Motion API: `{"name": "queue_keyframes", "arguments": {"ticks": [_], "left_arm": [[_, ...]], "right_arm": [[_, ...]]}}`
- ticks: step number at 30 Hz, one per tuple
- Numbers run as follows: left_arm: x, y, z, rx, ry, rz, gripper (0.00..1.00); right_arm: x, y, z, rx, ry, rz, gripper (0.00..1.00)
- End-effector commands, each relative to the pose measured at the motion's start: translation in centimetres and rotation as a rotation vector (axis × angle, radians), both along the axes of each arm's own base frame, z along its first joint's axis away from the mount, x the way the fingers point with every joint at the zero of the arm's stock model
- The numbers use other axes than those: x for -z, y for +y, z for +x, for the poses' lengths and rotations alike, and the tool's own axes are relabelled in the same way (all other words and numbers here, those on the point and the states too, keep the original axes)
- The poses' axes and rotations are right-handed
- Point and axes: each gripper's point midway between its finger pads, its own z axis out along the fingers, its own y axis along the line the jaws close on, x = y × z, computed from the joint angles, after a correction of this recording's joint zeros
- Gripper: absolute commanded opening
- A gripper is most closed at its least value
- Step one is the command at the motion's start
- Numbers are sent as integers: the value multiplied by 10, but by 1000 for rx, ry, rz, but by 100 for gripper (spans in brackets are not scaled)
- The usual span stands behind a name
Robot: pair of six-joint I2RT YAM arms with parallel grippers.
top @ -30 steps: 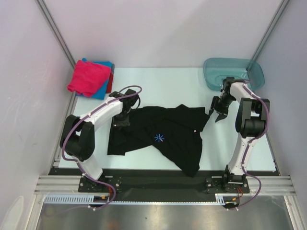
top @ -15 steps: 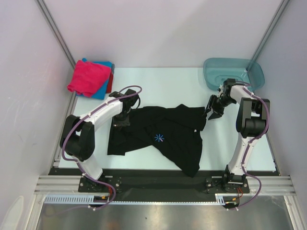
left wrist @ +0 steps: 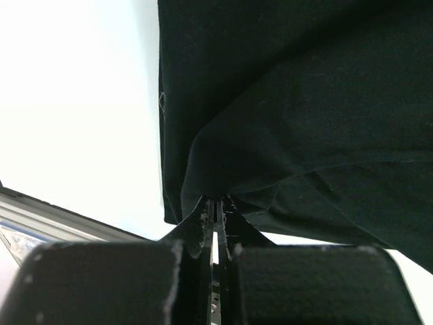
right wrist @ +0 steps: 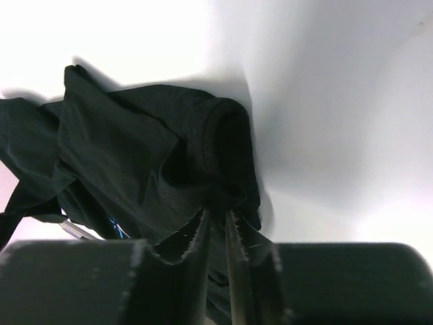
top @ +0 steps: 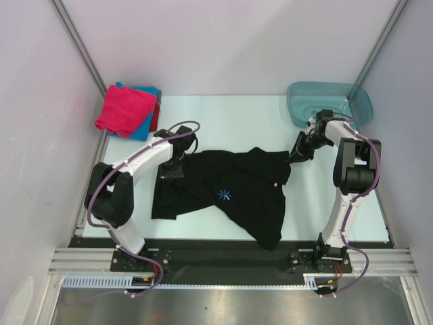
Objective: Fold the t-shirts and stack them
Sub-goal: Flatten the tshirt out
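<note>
On the table [top: 230,112], black t-shirt [top: 243,183], left jaws pinching one edge, right jaws pinching another

- A robotics lab test cell.
- Plain white walls [top: 223,40] and metal corner posts [top: 76,42] box in a white table [top: 230,122].
- Two robot arms [top: 142,161] stand bolted to an aluminium rail [top: 223,267].

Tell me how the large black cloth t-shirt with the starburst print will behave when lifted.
Probably floppy: the black cloth t-shirt lies rumpled in soft folds, so it should sag between the left gripper and right gripper, each pinching an edge. Likely light for its size, being thin fabric. Unlikely to slip, since cloth bunches at both pinches.
</note>
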Motion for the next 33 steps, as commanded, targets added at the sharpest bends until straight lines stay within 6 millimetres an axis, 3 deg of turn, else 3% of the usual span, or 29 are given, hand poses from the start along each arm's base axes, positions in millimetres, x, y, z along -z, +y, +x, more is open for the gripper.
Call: {"name": "queue_keyframes", "arguments": {"ticks": [1, 5, 9, 15, 16, 19, 24, 26, 27, 29, 30, 32, 33], "left_arm": [[-2, -2, 1, -4, -7, -11, 0], [-5, -2, 2, -4, -16, -14, 0], [-12, -3, 7, -1, -38, -16, 0], [-39, 0, 21, 9, -117, 0, 0], [-45, 1, 23, 13, -128, 7, 0], [-68, 2, 30, 22, -172, 14, 1], [-117, 11, 38, 18, -261, 43, 0], [-140, 17, 35, 3, -308, 46, 0], [-151, 21, 35, -8, -337, 62, 0], [-176, 28, 30, -33, -394, 57, 0], [-186, 33, 28, -52, -422, 70, 0], [-209, 41, 21, -72, -460, 69, 0], [-220, 46, 15, -69, -480, 71, 0]], "right_arm": [[-9, 3, 5, -17, -50, 33, 18], [-21, 2, 9, -22, -106, 23, 1], [-39, 0, 10, -29, -180, -6, 0], [-93, 0, 10, -61, -339, -153, 0], [-114, 0, 11, -59, -398, -170, 0], [-142, -1, 14, -45, -468, -206, 0], [-211, -16, 22, 12, -634, -301, 0], [-232, -24, 23, 39, -681, -335, 0], [-256, -30, 25, 67, -737, -366, 0], [-277, -37, 27, 91, -780, -391, 0], [-301, -39, 31, 110, -833, -396, 0], [-322, -41, 31, 133, -871, -393, 0], [-342, -44, 31, 154, -913, -399, 0]]}}
